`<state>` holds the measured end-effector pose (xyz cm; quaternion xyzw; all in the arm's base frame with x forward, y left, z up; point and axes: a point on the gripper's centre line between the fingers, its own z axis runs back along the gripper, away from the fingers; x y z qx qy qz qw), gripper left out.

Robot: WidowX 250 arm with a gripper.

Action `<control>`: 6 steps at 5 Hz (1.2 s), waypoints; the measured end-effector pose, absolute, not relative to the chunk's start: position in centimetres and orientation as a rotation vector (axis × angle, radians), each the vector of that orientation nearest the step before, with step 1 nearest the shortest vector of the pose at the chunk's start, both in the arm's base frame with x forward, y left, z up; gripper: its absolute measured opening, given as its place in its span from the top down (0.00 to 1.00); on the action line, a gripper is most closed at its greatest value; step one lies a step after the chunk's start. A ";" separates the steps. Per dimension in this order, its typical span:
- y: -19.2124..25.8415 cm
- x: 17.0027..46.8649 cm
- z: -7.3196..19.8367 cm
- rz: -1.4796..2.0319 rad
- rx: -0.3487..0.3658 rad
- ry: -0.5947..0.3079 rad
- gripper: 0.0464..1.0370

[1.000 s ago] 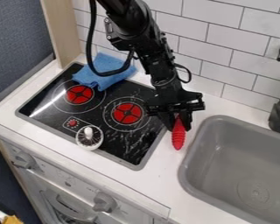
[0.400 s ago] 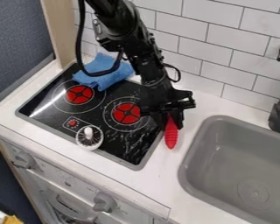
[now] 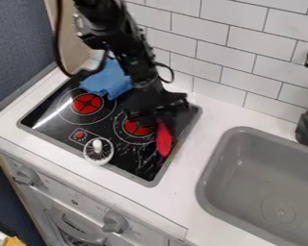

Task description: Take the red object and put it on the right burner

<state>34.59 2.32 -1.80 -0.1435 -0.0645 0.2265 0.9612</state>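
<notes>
Gripper [image 3: 160, 120] w/ red obj [image 3: 163, 140] is further L vs. before, off counter [image 3: 188, 192], now over hob [image 3: 121, 174], just R of R burner [image 3: 134, 129]. Arm [image 3: 134, 62] slants down from far L; fingers pinched on obj's far end.

The hand [image 3: 160, 122] and the red object [image 3: 163, 141] in it have swung toward nine o'clock. One second ago the object was over the table [image 3: 195, 178] between the stove [image 3: 155, 183] and the sink [image 3: 215, 202]; now it is over the stove's three o'clock side, nearer the right burner [image 3: 138, 128], at that burner's four o'clock. The hand now hides some of the burner's twelve o'clock edge. The arm [image 3: 134, 60] has shifted the same way, covering the blue cloth's [image 3: 105, 85] two o'clock end, and its cable [image 3: 58, 48] hangs farther toward nine.
</notes>
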 end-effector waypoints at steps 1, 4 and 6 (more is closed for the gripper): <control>3.9 34.3 -0.9 0.515 -0.282 -0.161 0.67; 6.8 33.5 -1.9 0.578 -0.185 -0.153 0.67; 10.7 33.6 -2.5 0.720 -0.095 -0.158 0.67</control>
